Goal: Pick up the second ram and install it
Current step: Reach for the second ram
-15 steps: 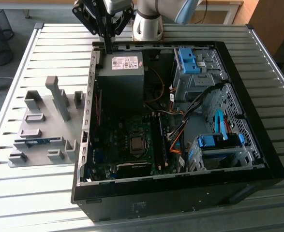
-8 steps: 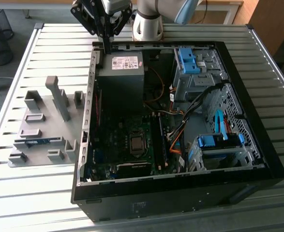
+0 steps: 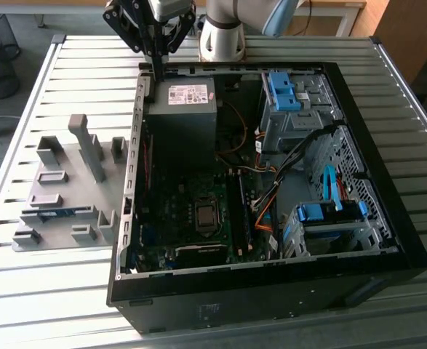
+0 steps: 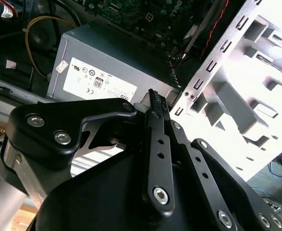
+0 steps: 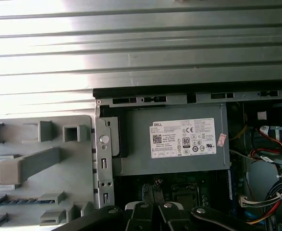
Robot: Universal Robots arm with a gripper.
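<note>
Exterior view: gripper (image 3: 157,70) hangs over the corner of the open PC case (image 3: 271,298) next to the PSU (image 3: 184,120), toward the exterior view's left. Fingers are pressed together, nothing betw. them. The second ram (image 3: 53,213), a thin blue stick, lies in a slot of the grey holder tray (image 3: 60,243) on the slatted table (image 3: 82,73). It's outside the case on the exterior view's left, well apart from the gripper.
</note>
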